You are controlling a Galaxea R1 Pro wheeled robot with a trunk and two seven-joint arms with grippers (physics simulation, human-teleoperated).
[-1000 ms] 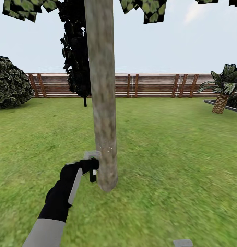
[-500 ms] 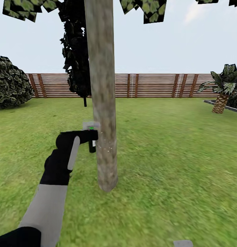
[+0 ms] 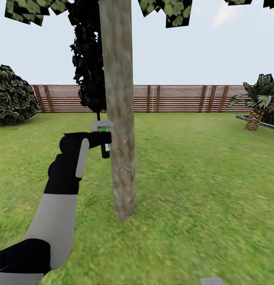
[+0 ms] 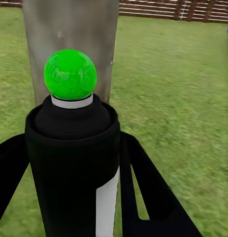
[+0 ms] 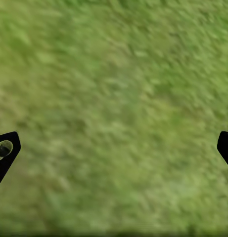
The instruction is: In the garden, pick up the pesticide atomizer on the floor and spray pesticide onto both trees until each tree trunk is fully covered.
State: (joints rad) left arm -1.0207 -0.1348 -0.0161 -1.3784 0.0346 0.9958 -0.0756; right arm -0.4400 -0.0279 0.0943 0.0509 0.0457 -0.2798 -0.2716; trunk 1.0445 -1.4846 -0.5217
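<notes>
One tree trunk (image 3: 120,118), mottled grey-brown, rises from the lawn in the middle of the head view, and fine white specks dot its bark at mid-height. My left gripper (image 3: 106,137) is shut on the pesticide atomizer (image 3: 105,150), a small black bottle held upright against the trunk's left side. In the left wrist view the atomizer (image 4: 69,168) has a green ball top and a white stripe. It sits between black fingers (image 4: 153,197), with the trunk (image 4: 69,29) close behind. My right gripper (image 5: 114,148) is open over bare grass.
A brown slat fence (image 3: 172,99) closes the lawn at the back. A dark conifer (image 3: 87,59) stands behind the trunk, a round bush (image 3: 12,95) is at the far left, and a short palm-like plant (image 3: 257,103) is at the right. A grey piece (image 3: 211,280) shows at the bottom edge.
My left arm has lifted the atomizer up along the trunk, from near its base to mid-height. The white specks on the bark now reach higher.
</notes>
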